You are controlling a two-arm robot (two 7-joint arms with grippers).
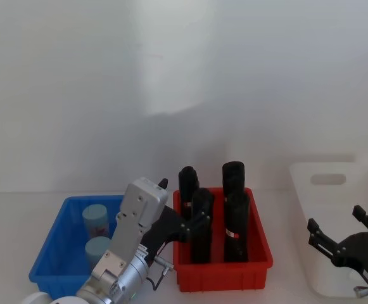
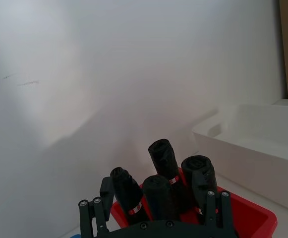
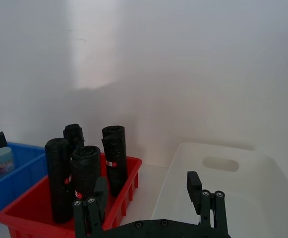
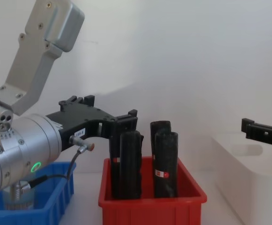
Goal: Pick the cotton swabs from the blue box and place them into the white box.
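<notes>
Risk first: the left gripper [image 2: 152, 191] hangs empty with its fingers spread, pointing at the black rolls [image 1: 233, 177] in the red bin [image 1: 260, 256] rather than at the swabs [image 1: 95, 218]. If it lowers from this spot, it would likely knock a roll over or close on the wrong item. The arm also crosses the blue box [image 1: 50, 244] near its right wall, so a careless swing back could clip the rim.

Two swab jars stand upright in the blue box, to the left of the gripper and lower down, beside the arm's wrist and not between the fingers.

The right gripper [image 1: 336, 218] hovers over the white box [image 1: 361, 171], at the far right — its fingers apart, holding nothing.
</notes>
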